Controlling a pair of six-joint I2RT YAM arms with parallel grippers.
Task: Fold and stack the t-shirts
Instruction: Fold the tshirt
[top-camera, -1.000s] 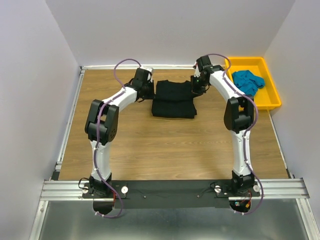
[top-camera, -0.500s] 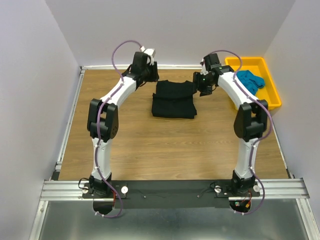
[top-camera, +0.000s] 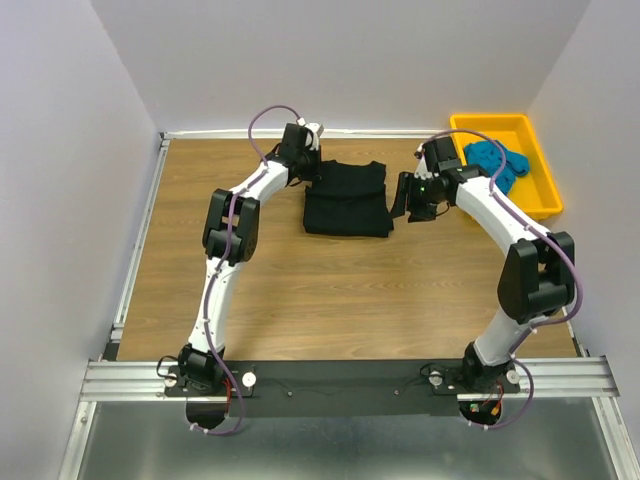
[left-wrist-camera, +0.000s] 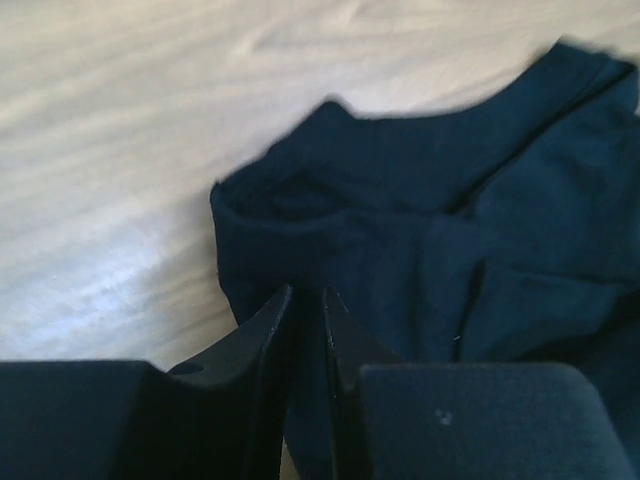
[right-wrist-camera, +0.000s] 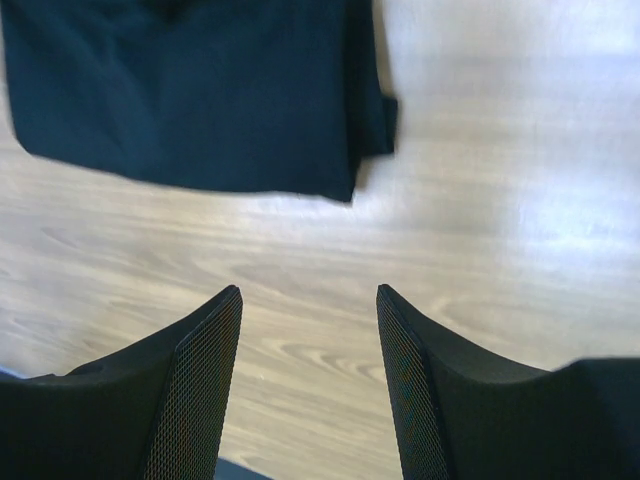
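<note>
Fingers of my left gripper (left-wrist-camera: 305, 300) sit almost pressed together at the far-left edge of the folded plain black cloth t-shirt (top-camera: 347, 198). Dark on dark, so I cannot tell if cloth is caught between them. My right gripper (right-wrist-camera: 310, 330) hangs spread over bare wood just beside that shirt. The crumpled teal-blue cloth t-shirt (top-camera: 497, 160) lies in the yellow plastic tray (top-camera: 545, 200), partly behind my right arm. The wood-grain tabletop (top-camera: 300, 290) is boxed in by pale plain walls (top-camera: 350, 60).

Top external: fixed, high behind my arms' bases, looking down and forward over the whole desk (top-camera: 260, 290); my widest view.
Left wrist: close, looking past the left gripper (left-wrist-camera: 302, 292) onto the black t-shirt (left-wrist-camera: 430, 250).
Right wrist: looking down past the right gripper (right-wrist-camera: 308, 290) onto bare desk and one side of the shirt.
Shared: I see that shirt in all three.
</note>
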